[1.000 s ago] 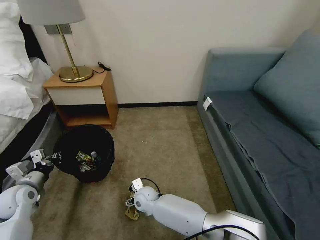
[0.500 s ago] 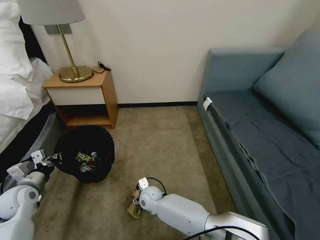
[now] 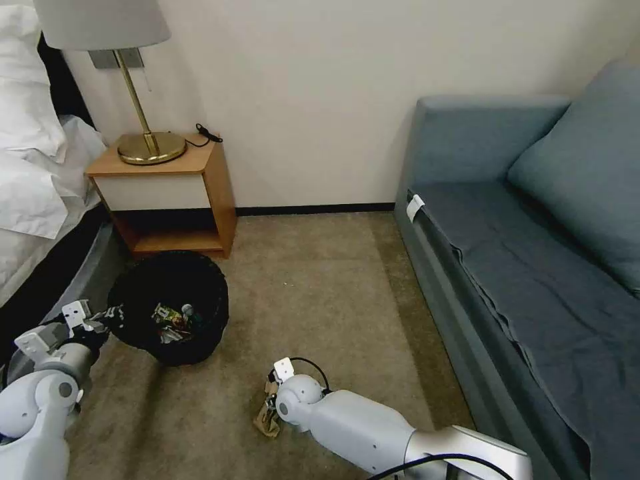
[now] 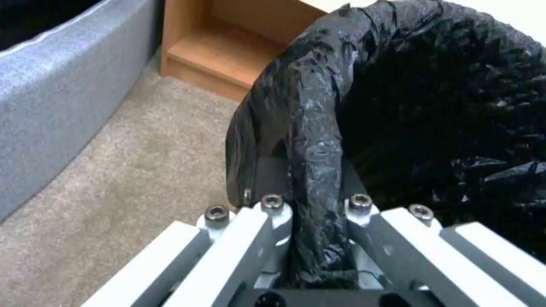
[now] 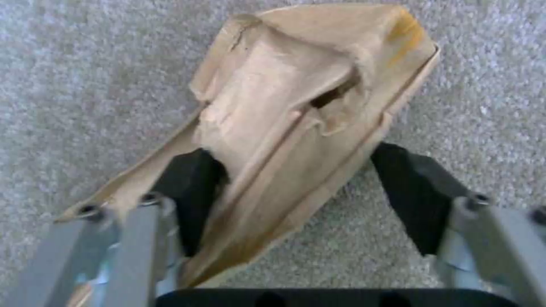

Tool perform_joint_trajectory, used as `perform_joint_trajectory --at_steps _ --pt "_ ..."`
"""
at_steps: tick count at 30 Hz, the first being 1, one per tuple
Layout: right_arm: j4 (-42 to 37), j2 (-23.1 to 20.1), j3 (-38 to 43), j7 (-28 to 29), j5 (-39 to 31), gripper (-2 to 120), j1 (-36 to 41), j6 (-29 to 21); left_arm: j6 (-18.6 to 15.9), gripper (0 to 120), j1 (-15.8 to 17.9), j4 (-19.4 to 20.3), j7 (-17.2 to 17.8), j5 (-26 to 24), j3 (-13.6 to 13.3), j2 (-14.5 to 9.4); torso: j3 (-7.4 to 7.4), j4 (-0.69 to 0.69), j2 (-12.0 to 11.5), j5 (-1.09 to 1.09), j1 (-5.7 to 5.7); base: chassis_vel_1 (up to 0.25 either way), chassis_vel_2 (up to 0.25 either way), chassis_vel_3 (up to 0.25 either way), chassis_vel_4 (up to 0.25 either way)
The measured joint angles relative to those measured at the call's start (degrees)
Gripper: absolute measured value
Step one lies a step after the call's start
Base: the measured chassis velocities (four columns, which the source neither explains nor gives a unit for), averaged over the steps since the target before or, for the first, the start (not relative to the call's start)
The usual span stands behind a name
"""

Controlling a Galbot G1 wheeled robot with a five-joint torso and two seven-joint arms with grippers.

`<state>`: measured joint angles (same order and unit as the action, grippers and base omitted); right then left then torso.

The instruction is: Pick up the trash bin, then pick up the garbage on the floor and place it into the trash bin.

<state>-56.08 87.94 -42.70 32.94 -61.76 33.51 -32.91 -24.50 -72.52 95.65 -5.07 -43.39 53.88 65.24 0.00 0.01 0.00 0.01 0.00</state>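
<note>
Left gripper [image 4: 312,204] clamped tight on the rim of the trash bin [image 3: 170,313], fingers [image 4: 250,230] pinched together either side of the crinkly black bag [image 4: 310,140] folded over the edge. Same grip seen from the head view too, left gripper [image 3: 100,319] down low at the bin's left side, right next to the bed [image 3: 40,220]. Bin sitting just in front of the wooden nightstand [image 3: 167,193], on or barely off the carpet [image 3: 320,287], honestly can't tell which. Already some litter [image 3: 172,320] inside: a few colourful wrappers and something like a small bottle with a pale cap, too small to call properly.

Right gripper [image 5: 296,204] down at floor level, spread apart and straddling the crumpled tan paper [image 5: 296,119]. One black pad [image 5: 190,187] pressed up against the paper's side, partly tucked under a flap, the other pad [image 5: 415,187] standing clear of it with carpet showing in between. So around it, not closed on it. Paper looks like a squashed bag, creased down the middle, a bit of yellow at one corner, lying flat on the carpet.

From the head view, right gripper [image 3: 270,403] near the bottom middle with the tan paper [image 3: 267,423] poking out beneath it, well apart from the bin, off to the bin's right and closer to the robot. Blue-grey sofa [image 3: 533,267] along the right, brass lamp [image 3: 137,100] on the nightstand.
</note>
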Motion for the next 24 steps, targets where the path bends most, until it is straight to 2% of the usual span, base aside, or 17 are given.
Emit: perform_joint_trajectory --at_steps 1,3,6,10,12,15,16,17,24 --pt "0.0 0.0 0.1 0.0 0.0 56 0.0 0.1 0.0 4 0.0 0.0 0.0 0.0 0.0 0.0 0.00 0.00 0.0 0.00 0.00 0.000 0.000 0.000 0.000" --pt "0.0 0.0 0.2 0.0 0.0 56 0.0 0.2 0.0 4 0.0 0.0 0.0 -0.1 0.0 0.0 0.00 0.00 0.0 0.00 0.00 0.000 0.000 0.000 0.000" --pt "0.1 0.0 0.6 0.0 0.2 39 0.1 0.5 0.0 4 0.0 0.0 0.0 -0.2 0.0 -0.1 0.00 -0.01 0.0 -0.01 0.00 0.000 0.000 0.000 0.000" --pt "0.0 -0.1 1.1 0.1 0.2 30 0.2 0.8 0.0 4 0.0 0.2 0.0 -0.4 -0.1 -0.1 0.00 0.00 0.0 0.00 0.00 0.000 0.000 0.000 0.000" --pt "-0.1 -0.4 1.7 0.4 0.2 16 0.2 1.0 0.0 4 0.1 0.3 0.0 -0.5 -0.3 -0.2 0.00 0.00 0.0 -0.01 0.00 0.000 0.000 0.000 0.000" --pt "-0.7 -1.1 2.1 0.7 0.2 5 0.1 1.2 -0.1 4 0.2 0.6 0.0 -0.5 -0.6 -0.1 0.00 -0.02 0.0 -0.02 0.00 0.000 0.000 0.000 0.000" --pt "-0.7 -1.1 2.1 0.7 0.2 5 0.1 1.2 -0.1 4 0.2 0.6 0.0 -0.5 -0.6 -0.1 0.00 -0.02 0.0 -0.02 0.00 0.000 0.000 0.000 0.000" --pt "-1.0 -1.3 2.4 0.9 0.2 0 0.1 1.3 -0.1 4 0.2 0.7 0.0 -0.5 -0.7 -0.1 0.00 -0.02 0.0 -0.02 0.00 0.000 0.000 0.000 0.000" --pt "-3.5 -2.9 4.1 1.9 0.0 0 -0.6 2.3 -0.3 4 0.2 1.2 0.2 -0.4 -1.5 0.2 0.00 -0.01 0.0 -0.02 0.00 0.000 0.000 0.000 0.000"
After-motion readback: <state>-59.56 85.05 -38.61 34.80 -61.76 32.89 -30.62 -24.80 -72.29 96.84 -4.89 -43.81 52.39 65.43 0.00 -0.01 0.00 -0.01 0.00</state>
